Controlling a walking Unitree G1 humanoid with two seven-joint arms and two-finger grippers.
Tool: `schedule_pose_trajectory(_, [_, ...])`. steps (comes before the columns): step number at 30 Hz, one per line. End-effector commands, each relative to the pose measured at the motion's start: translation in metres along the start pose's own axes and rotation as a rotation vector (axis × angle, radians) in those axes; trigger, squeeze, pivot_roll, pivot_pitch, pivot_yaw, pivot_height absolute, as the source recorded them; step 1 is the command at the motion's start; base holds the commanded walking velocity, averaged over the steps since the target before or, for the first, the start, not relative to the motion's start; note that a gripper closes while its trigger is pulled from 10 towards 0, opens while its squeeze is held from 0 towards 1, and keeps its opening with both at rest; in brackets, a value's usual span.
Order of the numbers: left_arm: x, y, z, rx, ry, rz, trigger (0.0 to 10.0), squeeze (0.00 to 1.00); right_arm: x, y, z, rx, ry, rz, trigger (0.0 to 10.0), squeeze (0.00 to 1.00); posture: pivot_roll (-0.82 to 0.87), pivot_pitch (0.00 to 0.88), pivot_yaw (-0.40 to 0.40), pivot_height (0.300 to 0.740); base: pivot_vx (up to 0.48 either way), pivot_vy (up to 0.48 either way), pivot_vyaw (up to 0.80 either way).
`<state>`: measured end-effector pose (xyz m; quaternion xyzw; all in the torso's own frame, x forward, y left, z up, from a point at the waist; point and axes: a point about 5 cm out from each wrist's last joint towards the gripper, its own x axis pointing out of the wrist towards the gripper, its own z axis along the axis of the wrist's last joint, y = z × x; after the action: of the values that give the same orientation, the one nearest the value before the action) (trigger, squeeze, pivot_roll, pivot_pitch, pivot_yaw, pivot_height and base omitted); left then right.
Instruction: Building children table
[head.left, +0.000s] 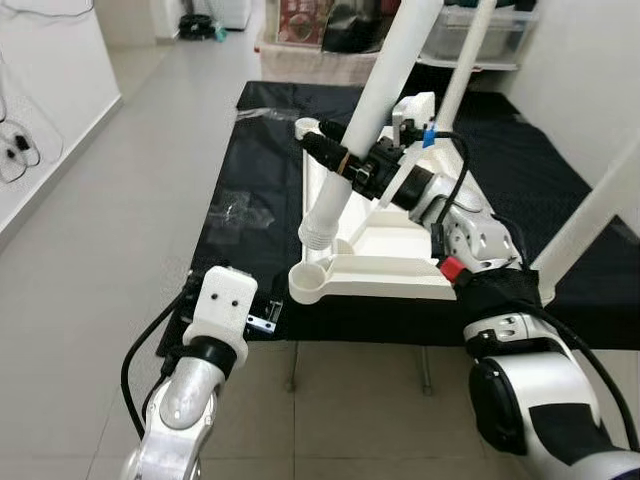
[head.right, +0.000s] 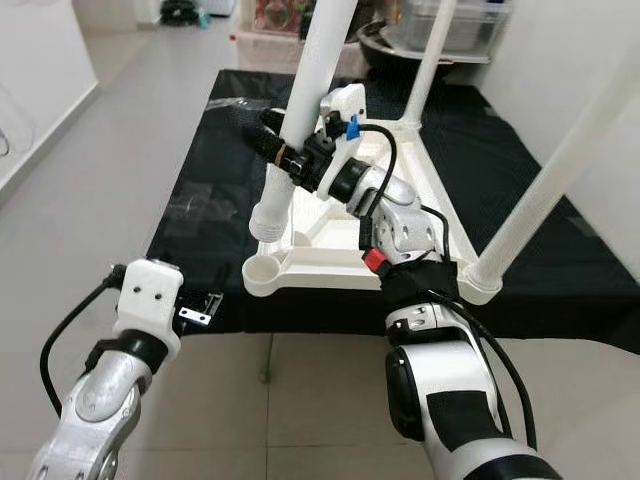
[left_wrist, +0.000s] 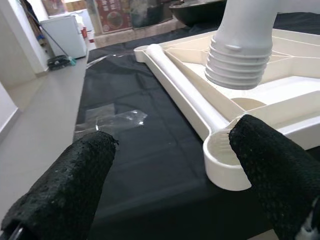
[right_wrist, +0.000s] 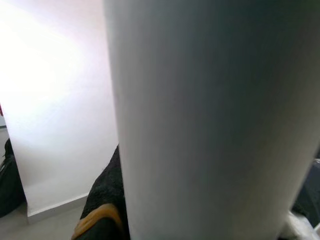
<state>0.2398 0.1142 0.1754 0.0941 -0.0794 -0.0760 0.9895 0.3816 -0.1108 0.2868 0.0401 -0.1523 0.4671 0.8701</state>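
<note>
A white children's table top lies upside down on a black mat. Two white legs stand in its corner sockets. My right gripper is shut on a third white leg, tilted, with its ribbed threaded end hanging just above and behind the empty near-left corner socket. In the right wrist view that white leg is pressed close against the camera. My left gripper is open, low at the mat's near edge, its fingers pointing toward the empty socket.
The black mat covers a table on a grey tiled floor. A crumpled clear plastic wrap lies on the mat left of the table top. Boxes and a plastic bin stand at the far end. A white wall runs along the left.
</note>
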Motion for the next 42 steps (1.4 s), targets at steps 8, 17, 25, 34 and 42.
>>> schedule_pose_trajectory(8, [-0.009, -0.012, 0.002, -0.050, 0.007, -0.062, 10.0, 0.00, 0.011, 0.001, 0.006, -0.007, 0.036, 0.103, 10.0, 0.00, 0.12, 0.134, -0.072, 0.740, 0.000, 0.000, 0.00])
schedule_pose_trajectory(17, [-0.035, -0.020, 0.007, -0.088, 0.045, -0.092, 10.0, 0.00, 0.043, 0.023, -0.005, -0.013, 0.103, 0.276, 10.0, 0.00, 0.17, 0.215, -0.082, 0.740, 0.000, 0.000, 0.00])
schedule_pose_trajectory(25, [-0.047, -0.017, 0.010, -0.097, 0.076, -0.070, 10.0, 0.00, 0.044, 0.036, -0.015, -0.043, 0.178, 0.486, 10.0, 0.00, 0.18, 0.246, -0.080, 0.740, 0.000, 0.000, 0.00])
schedule_pose_trajectory(34, [-0.050, -0.017, 0.012, -0.097, 0.092, -0.071, 10.0, 0.00, 0.040, 0.039, -0.016, -0.060, 0.192, 0.594, 10.0, 0.00, 0.17, 0.268, -0.077, 0.740, 0.000, 0.000, 0.00])
schedule_pose_trajectory(42, [-0.051, -0.018, 0.012, -0.096, 0.098, -0.070, 10.0, 0.00, 0.037, 0.041, -0.017, -0.053, 0.215, 0.668, 10.0, 0.00, 0.17, 0.269, -0.077, 0.740, 0.000, 0.000, 0.00])
